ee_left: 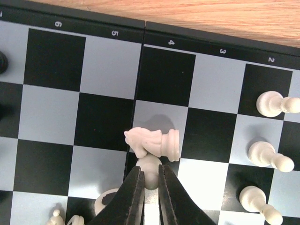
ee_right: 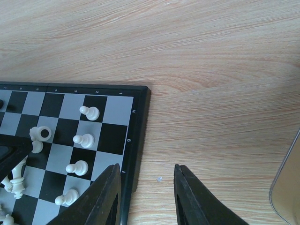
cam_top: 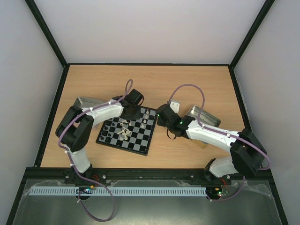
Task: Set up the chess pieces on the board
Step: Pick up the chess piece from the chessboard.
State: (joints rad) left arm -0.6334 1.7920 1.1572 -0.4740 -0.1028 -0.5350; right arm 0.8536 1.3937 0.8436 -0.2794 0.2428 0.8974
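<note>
step: left gripper (ee_left: pixel 150 172) pinching white piece (ee_left: pixel 149 161), bottom centre | right gripper (ee_right: pixel 147 171) spread, empty | next: lift, stand piece on its square

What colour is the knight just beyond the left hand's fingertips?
Cream-white: the knight shows best in the left wrist view.

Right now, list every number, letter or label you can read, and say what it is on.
"6": on the board, its black rim.
"5": same rim.
"4": same rim.
"3": same rim.
"2": same rim.
Rim marks in the right wrist view: too small to read.
</note>
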